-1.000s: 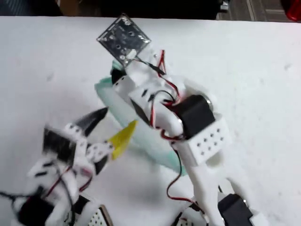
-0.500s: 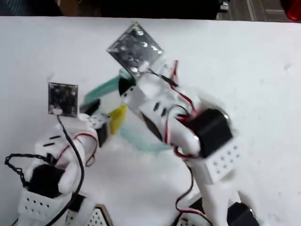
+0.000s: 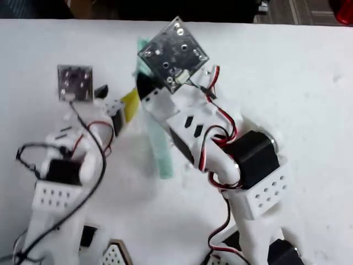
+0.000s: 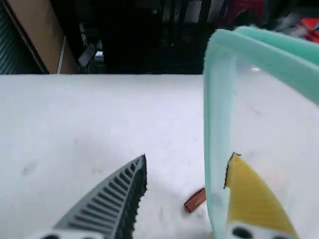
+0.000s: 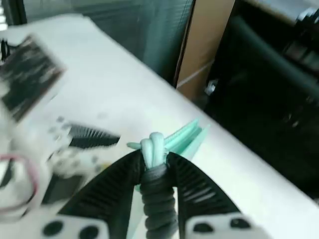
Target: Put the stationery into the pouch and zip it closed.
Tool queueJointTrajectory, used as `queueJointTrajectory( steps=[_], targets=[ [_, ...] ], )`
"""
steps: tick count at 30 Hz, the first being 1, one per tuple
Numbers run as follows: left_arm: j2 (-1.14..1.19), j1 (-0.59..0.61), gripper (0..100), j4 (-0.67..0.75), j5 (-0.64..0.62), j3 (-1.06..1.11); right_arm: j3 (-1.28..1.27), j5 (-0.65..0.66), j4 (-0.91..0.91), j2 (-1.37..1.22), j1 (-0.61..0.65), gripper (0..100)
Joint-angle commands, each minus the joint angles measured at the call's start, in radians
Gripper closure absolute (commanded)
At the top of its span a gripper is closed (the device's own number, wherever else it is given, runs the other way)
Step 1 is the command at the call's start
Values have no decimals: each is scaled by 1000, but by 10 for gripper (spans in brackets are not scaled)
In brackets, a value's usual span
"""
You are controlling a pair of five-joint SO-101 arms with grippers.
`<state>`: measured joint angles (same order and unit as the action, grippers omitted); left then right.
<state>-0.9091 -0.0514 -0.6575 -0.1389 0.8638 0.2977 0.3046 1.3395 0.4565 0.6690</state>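
The mint-green pouch (image 3: 157, 143) with a clear window is held up on its edge, seen as a narrow strip in the high view. My right gripper (image 3: 144, 87) is shut on its upper rim; the black fingers (image 5: 185, 185) pinch the bunched mint edge (image 5: 154, 145). My left gripper (image 3: 117, 95) stands open just left of the pouch. Its yellow finger (image 4: 251, 201) lies against the pouch's mint border (image 4: 218, 124), and its grey finger (image 4: 117, 199) hangs over bare table. A small reddish-brown piece (image 4: 194, 200) lies on the table between those fingers.
The white table (image 3: 298, 83) spreads wide to the right and far left. Both arms' bodies crowd the near middle. Beyond the table's far edge (image 4: 99, 74) are dark clutter and a cardboard box (image 5: 209, 45).
My right arm has lifted the pouch from lying flat and swung it toward the far side, turning it on edge. My left arm has swung forward and now stands open beside the pouch.
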Motion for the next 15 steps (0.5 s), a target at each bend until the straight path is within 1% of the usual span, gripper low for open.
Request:
queueJointTrajectory(
  steps=[1,5,8,11,13,15],
  targets=[
    [119,24,726,6,6,-91,8,-2,147,13,1,982],
    [113,2,726,-2,8,-83,8,-2,246,13,51,982],
    [90,-24,726,0,9,-54,6,0,278,8,113,982],
    [56,-71,726,8,8,-23,6,0,282,8,142,982],
    [41,-101,726,9,8,-18,6,0,271,8,140,982],
    [28,-105,726,17,8,-17,-2,0,246,7,128,982]
  ],
)
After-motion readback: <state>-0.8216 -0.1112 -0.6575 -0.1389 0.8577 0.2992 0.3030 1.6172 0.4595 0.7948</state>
